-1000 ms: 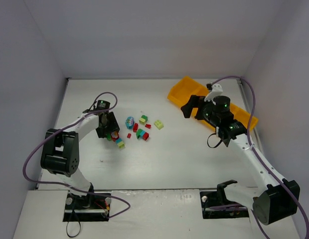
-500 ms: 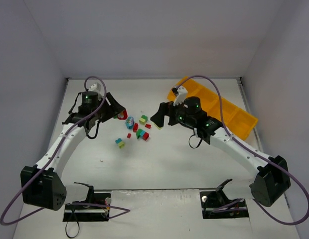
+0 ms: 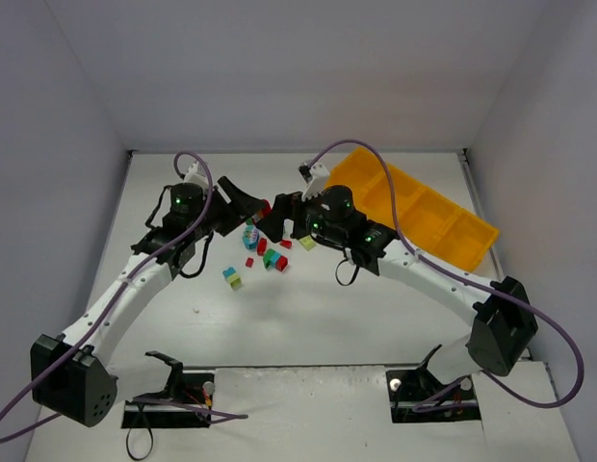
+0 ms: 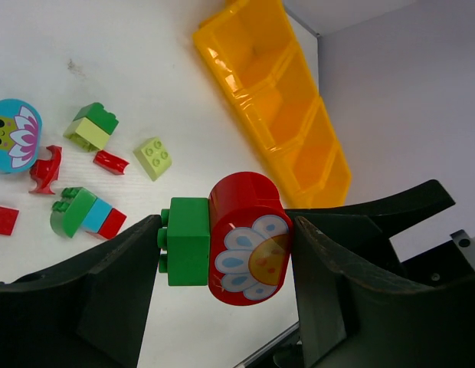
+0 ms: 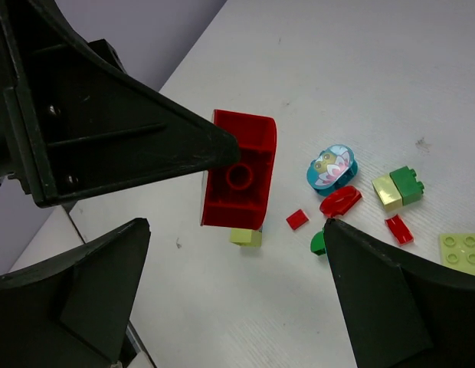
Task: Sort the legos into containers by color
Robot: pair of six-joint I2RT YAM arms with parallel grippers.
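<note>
My left gripper (image 4: 222,245) is shut on a red lego (image 4: 249,238) with a flower picture, which is joined to a green lego (image 4: 185,241). It holds them in the air above the table. From above, this gripper (image 3: 250,204) and its red lego (image 3: 265,207) sit just left of my right gripper (image 3: 279,217). My right gripper (image 5: 237,226) is open and empty, its fingertips just short of the held red lego (image 5: 239,172). Several loose legos (image 3: 265,252) lie on the table below. The orange-yellow tray of containers (image 3: 414,207) stands at the back right.
On the table lie a teal round piece (image 5: 332,169), a red curved piece (image 5: 341,201), a flat red tile (image 5: 297,219), a pale 2x2 brick (image 4: 152,158) and a green, blue and red stack (image 4: 84,215). A small teal and yellow-green brick (image 3: 231,277) lies apart, nearer the front.
My left arm lifted the red and green legos off the table and swung right. My right arm came from over the tray to the middle, facing the left gripper.
</note>
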